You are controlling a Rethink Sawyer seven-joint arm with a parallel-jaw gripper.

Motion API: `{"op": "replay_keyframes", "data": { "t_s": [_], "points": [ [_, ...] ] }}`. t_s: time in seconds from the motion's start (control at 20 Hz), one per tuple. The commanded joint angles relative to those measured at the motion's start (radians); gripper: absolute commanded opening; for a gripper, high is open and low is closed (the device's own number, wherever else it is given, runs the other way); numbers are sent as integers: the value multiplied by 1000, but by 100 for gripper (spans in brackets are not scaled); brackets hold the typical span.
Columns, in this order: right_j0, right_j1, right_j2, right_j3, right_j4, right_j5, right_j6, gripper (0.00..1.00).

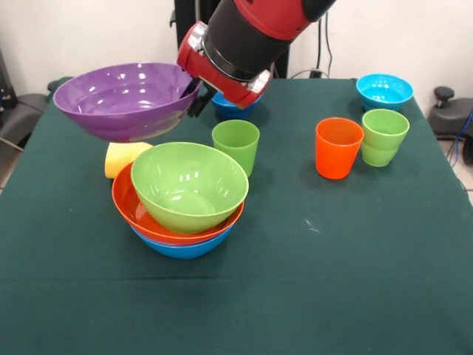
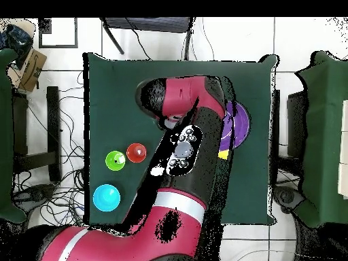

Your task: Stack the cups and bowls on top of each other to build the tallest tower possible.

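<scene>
My gripper is shut on the right rim of the large purple bowl and holds it in the air, up and to the left of the tower. The tower is a lime green bowl nested in an orange bowl nested in a blue bowl. A yellow cup lies on its side behind the tower. A green cup stands upright just behind it. In the overhead view the arm hides the tower; the purple bowl and a bit of the yellow cup show beside it.
An orange cup and a light green cup stand together at the right, with a turquoise bowl behind them. A small dark blue bowl sits behind my gripper. The green tablecloth covers the table.
</scene>
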Motion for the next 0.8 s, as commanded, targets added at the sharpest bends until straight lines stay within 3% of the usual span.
{"op": "replay_keyframes", "data": {
  "t_s": [0.05,0.8],
  "points": [
    [18,47,72,-83,31,80,138,0],
    [42,67,71,-32,71,12,178,0]
  ]
}}
